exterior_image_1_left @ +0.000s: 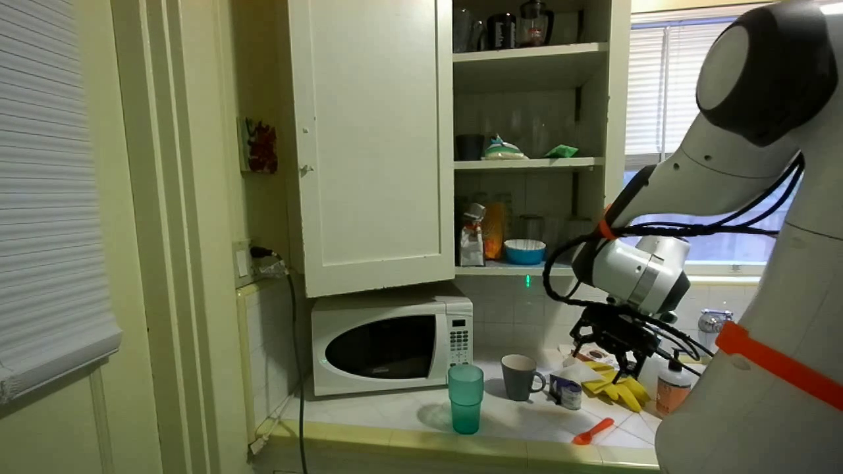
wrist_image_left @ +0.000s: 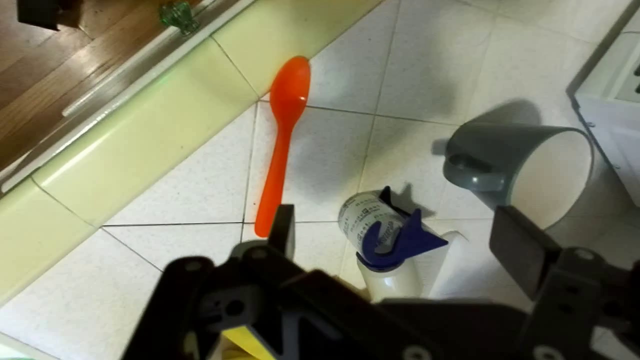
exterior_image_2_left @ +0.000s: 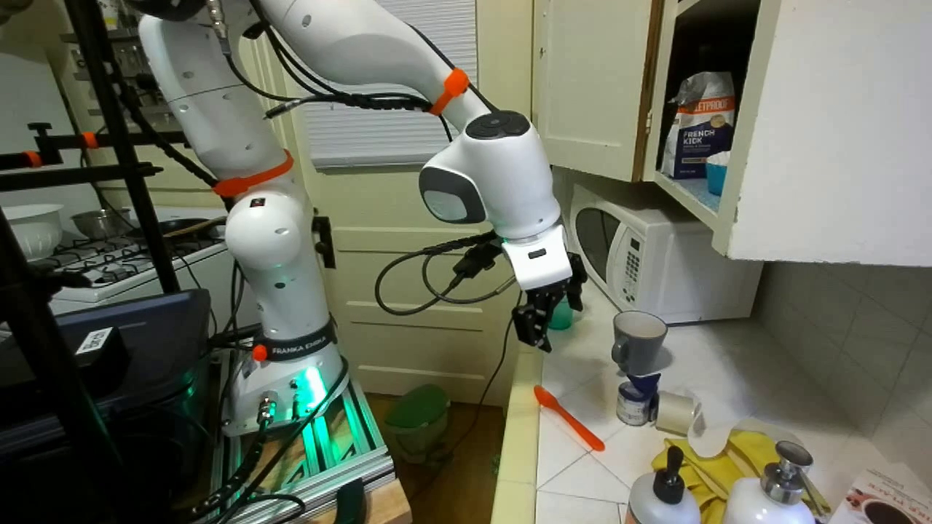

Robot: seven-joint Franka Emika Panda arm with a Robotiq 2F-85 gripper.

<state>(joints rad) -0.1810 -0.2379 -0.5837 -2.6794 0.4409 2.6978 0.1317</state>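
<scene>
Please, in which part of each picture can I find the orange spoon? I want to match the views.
In an exterior view, the orange spoon lies low in the picture, right of centre.
In an exterior view, the orange spoon lies below and right of the picture's centre.
In the wrist view, the orange spoon is left of centre, its bowl towards the top.
Shared landmark: the grey mug, visible in all three.

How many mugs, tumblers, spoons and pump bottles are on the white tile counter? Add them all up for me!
Round grey ceramic mug: 1
Tall see-through green tumbler: 1
Long orange plastic spoon: 1
Black-topped pump bottle and white silver-topped pump bottle: 2
Total: 5
</scene>
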